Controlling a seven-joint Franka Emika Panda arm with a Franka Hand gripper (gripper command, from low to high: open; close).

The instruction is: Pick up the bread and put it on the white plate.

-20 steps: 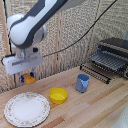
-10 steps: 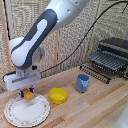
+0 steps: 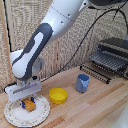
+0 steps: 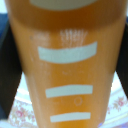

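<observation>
My gripper hangs low over the white dish at the exterior view's left, its white block just above the plate. Between its blue-tipped fingers sits the small orange-brown loaf, at or just above the dish's surface; whether it touches I cannot tell. The fingers are shut on the bread. In the wrist view the bread fills nearly the whole picture, orange with pale stripes, with dark fingers at its sides and the dish's floral rim showing beneath.
A small yellow bowl stands just beside the dish, toward the exterior view's right. A blue cup is further right. A black toaster oven with a wire rack sits at the back right. A woven screen backs the wooden table.
The arm has come down and shifted toward the dish's middle, carrying the bread from well above the table to just over the plate.
</observation>
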